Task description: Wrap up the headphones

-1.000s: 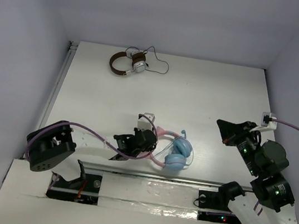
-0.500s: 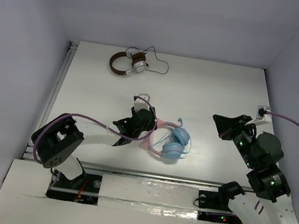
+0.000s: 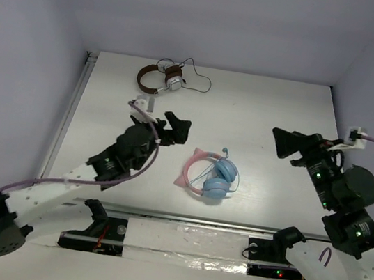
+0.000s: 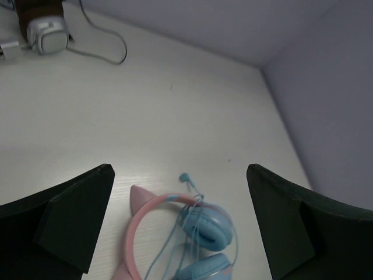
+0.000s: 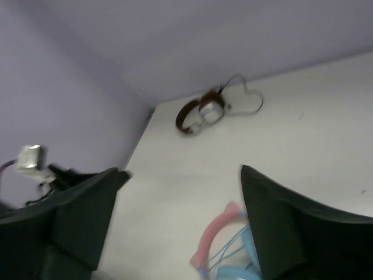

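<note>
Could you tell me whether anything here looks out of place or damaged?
Nothing looks damaged or spilled. The headphones lie flat with their cable bunched over the ear cups; the brown headphones at the far edge trail a loose cable.

Two headsets sit on the one counter: the pink headphones, with two blue cups and two cat ears, and the brown headphones. One cable each. Two arms, each carrying a single two-fingered tool: the left end effector and the right end effector.
</note>
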You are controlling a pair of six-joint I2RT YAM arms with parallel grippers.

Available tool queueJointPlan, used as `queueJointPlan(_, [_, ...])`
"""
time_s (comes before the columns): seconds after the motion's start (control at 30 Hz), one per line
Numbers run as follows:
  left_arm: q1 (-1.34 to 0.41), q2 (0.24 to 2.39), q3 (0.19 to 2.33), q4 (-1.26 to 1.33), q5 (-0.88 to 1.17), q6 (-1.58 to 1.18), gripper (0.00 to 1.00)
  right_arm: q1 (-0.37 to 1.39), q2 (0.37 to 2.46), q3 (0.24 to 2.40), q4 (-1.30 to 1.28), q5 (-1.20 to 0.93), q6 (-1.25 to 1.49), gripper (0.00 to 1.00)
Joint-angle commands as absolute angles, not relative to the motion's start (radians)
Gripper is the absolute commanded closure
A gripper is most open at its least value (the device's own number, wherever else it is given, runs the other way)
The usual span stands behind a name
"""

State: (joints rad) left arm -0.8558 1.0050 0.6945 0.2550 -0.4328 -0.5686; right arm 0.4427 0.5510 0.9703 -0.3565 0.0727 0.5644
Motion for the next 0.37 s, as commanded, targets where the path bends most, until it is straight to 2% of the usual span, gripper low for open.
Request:
queueJointPlan(0.0, [-0.856, 0.816, 0.752, 0.154, -0.486, -0.535, 0.01, 0.44, 0.517, 1.077, -0.391, 0.26, 0.516, 0.01])
queueJointPlan(0.07, [-0.847, 0.711, 0.776, 0.112, -0.497, -0.548, 0.01, 0.44, 0.502, 1.126, -0.436, 0.33, 0.509, 0.0])
queueJointPlan(0.17, [-0.847, 0.608, 0.781, 0.065, -0.477, -0.545, 0.01, 0.44, 0.477, 1.128, -0.437, 0.292, 0.48, 0.0])
queueJointPlan(0.33, [-0.847, 0.587, 0.779, 0.005, -0.469, -0.535, 0.01, 0.44, 0.479, 1.071, -0.42, 0.203, 0.514, 0.0])
